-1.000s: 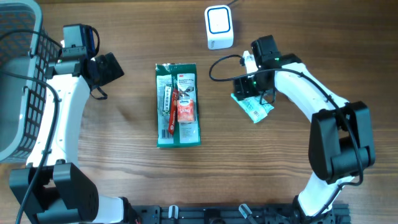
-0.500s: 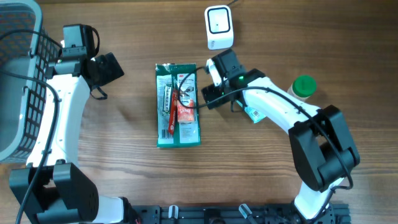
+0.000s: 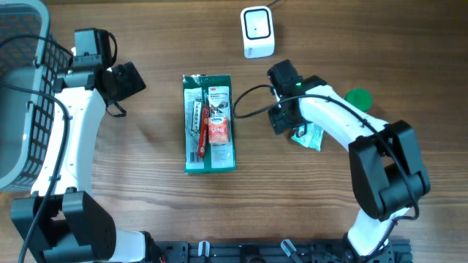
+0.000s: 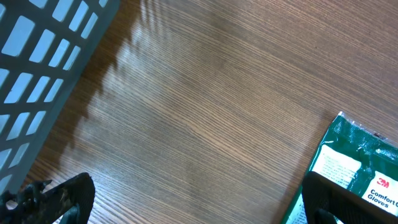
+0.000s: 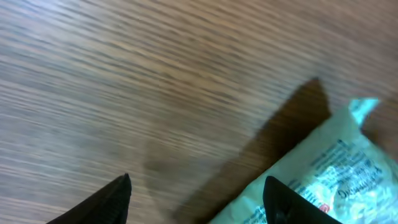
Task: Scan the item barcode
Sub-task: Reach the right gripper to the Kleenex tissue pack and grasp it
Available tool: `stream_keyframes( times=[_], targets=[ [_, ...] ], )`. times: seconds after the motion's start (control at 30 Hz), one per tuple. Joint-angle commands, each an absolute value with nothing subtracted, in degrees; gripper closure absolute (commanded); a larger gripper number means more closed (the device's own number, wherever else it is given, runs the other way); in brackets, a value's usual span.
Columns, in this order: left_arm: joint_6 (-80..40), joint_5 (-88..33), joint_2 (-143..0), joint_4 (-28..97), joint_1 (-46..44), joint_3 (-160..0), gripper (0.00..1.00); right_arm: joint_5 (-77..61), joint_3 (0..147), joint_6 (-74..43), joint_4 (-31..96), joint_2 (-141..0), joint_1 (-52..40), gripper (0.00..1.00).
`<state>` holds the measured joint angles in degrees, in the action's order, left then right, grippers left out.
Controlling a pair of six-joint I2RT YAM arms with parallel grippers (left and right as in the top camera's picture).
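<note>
I am working over the wooden tabletop. A grey basket is sitting at its left edge, beside my left arm. The 3M gloves pack is lying in the middle, its long axis running from the far edge toward the near edge. The white barcode scanner is standing at the far edge, just right of the middle.

I am taking the thing to scan to be the small pale-green packet, since my right arm is bending right over it. It is lying right of the middle, between the gloves pack and the right edge, just beside a green-capped bottle. From overhead my forearm is covering most of it.

I am holding my right gripper low above bare wood, its jaws standing partly apart with nothing between them. In the wrist view the packet is lying off to the right, past my right fingertip and not between the two. Its long edge is slanting across the line of my jaws.

In my judgement the coming move is hanging on that offset: I am needing to shift sideways toward the packet before any grip can land.

My left gripper is gaping fully and holding nothing, well apart from the packet, so the right arm is much the nearer.
</note>
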<state>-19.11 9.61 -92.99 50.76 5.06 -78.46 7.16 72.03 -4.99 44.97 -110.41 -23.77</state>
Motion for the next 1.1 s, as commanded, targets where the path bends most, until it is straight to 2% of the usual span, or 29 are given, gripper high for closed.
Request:
stream_keyframes(
  times=[0.0, 0.13, 0.27, 0.5, 0.87, 1.07],
  targets=[
    [-18.22, 10.13, -92.58, 50.63, 5.43, -79.09, 0.0, 5.52, 71.66, -6.15, 47.83, -111.18, -22.79, 0.31],
    [-18.22, 10.13, -92.58, 50.63, 5.43, -79.09, 0.0, 4.01, 71.64, -6.13, 51.92, -111.18, -22.81, 0.27],
    [-18.22, 10.15, -92.58, 50.63, 5.43, -79.09, 0.0, -4.97, 71.64, -6.07, 55.66, -111.18, -22.9, 0.25],
    [-18.22, 10.15, -92.58, 50.63, 5.43, -79.09, 0.0, 5.21, 71.59, -7.77, 62.3, -111.18, -22.5, 0.23],
    [-18.22, 10.13, -92.58, 50.63, 5.43, -79.09, 0.0, 8.21, 71.59, -10.81, 60.45, -111.18, -18.11, 0.22],
    [-18.22, 10.15, -92.58, 50.63, 5.43, -79.09, 0.0, 14.94, 71.59, -15.62, 59.02, -111.18, -17.91, 0.22]
  ],
)
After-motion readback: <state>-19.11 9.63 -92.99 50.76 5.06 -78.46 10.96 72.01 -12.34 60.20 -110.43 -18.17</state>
